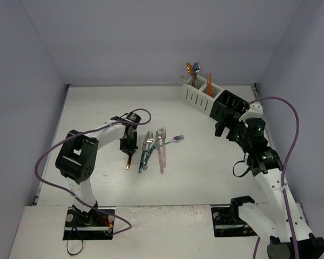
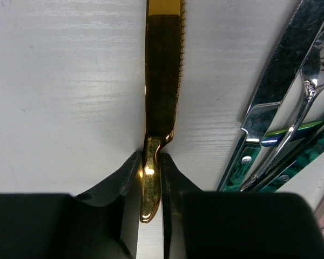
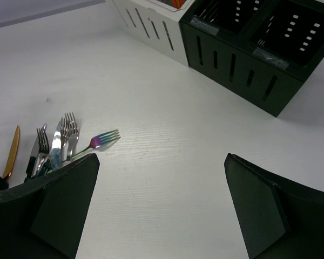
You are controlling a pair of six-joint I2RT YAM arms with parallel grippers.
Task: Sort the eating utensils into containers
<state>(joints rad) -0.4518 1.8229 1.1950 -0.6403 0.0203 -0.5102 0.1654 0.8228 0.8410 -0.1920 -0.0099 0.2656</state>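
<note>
My left gripper (image 1: pixel 128 144) is shut on the handle of a gold knife (image 1: pixel 128 163) that lies flat on the white table. In the left wrist view the two fingers (image 2: pixel 130 172) press both sides of the gold handle (image 2: pixel 150 178), and the blade (image 2: pixel 162 65) points away. A pile of forks and knives (image 1: pixel 150 151), a pink fork (image 1: pixel 161 154) and an iridescent fork (image 1: pixel 176 138) lie just to its right. My right gripper (image 1: pixel 224 128) is open and empty (image 3: pixel 162 178) above bare table, next to the black caddy (image 1: pixel 230 106). The white caddy (image 1: pixel 196 97) holds spoons (image 1: pixel 191 70) and orange utensils (image 1: pixel 209 81).
Green-handled silver utensils (image 2: pixel 291 124) lie close to the right of my left fingers. The right wrist view shows the iridescent fork (image 3: pixel 100 140), the pile (image 3: pixel 56 143), the gold knife (image 3: pixel 12 151), the black caddy (image 3: pixel 243 59) and the white caddy (image 3: pixel 151 21). Walls enclose the table.
</note>
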